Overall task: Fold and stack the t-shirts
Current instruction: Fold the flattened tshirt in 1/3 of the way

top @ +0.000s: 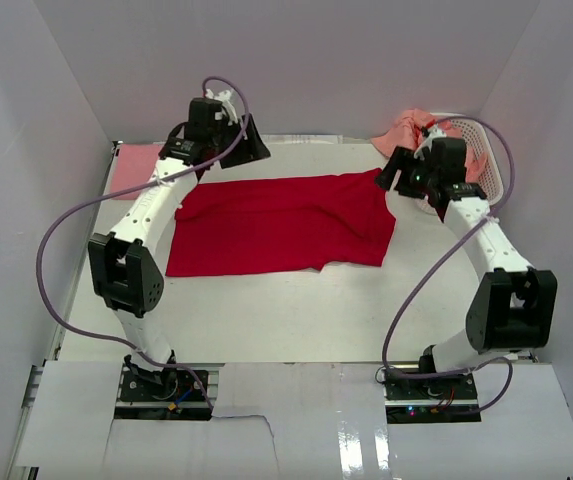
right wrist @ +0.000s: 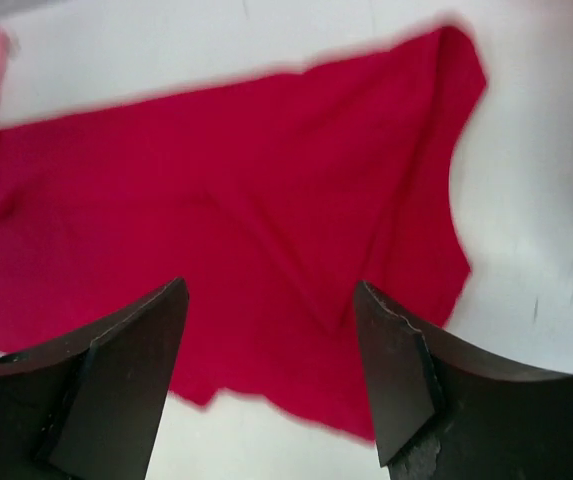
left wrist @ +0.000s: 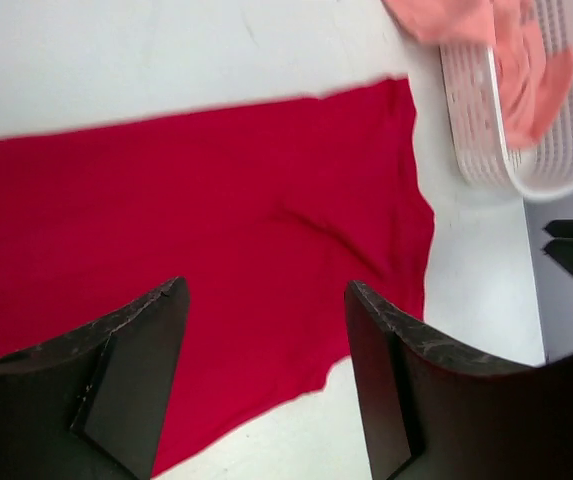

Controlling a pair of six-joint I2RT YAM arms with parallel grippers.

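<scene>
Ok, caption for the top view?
Red shirt spread on table, left gripper and right gripper open by its far corners; pink shirt far left, salmon cloth in basket far right.

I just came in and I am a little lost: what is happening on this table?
Two robot arms are folding t-shirts. A red t-shirt lies flat on the table. The left gripper and the right gripper both hover over it, open and holding nothing. Salmon shirts sit in a white basket at the far right; a pink shirt lies far left.
</scene>
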